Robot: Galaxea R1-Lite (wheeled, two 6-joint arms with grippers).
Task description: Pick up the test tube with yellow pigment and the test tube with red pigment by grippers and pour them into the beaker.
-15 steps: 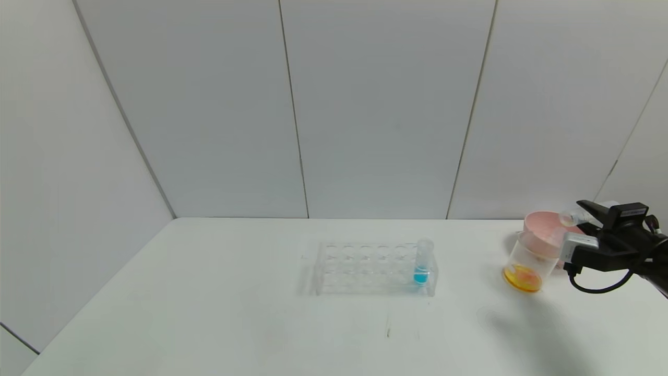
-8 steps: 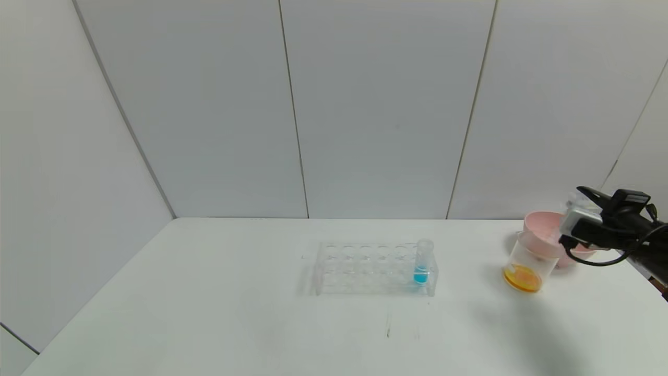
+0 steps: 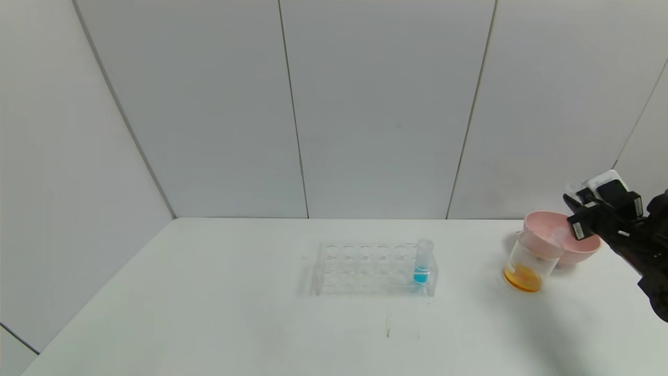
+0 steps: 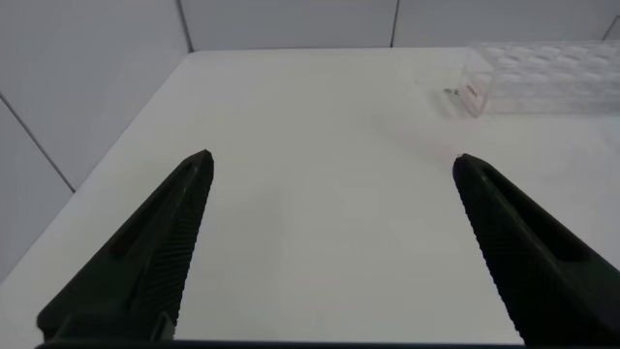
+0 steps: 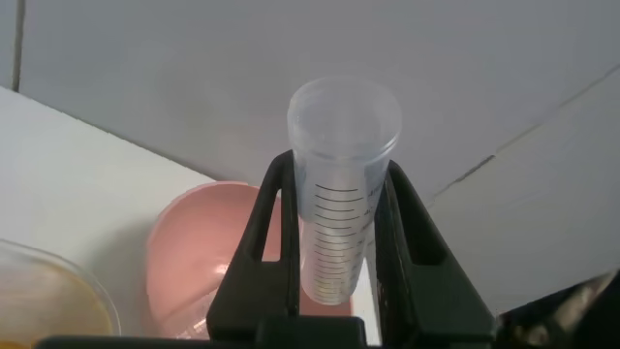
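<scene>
Currently, on my left wrist feed, the left gripper (image 4: 329, 242) has its black ribbed fingers spread wide apart over the white table (image 3: 209, 313), holding nothing. Moving right, the clear plastic tube rack (image 3: 373, 268) stands mid-table with one upright tube of blue liquid (image 3: 422, 262) in its rightmost hole. Further right is the clear cylindrical beaker (image 3: 529, 262), holding a pool of orange-yellow liquid at its bottom, just in front of the pink bowl (image 3: 561, 243). At the far right, my right gripper (image 3: 584, 216) is clamped on an empty clear graduated test tube (image 5: 341, 194) above the bowl; black scale lines run along it, no figures readable, and I cannot tell which pigment it held.
</scene>
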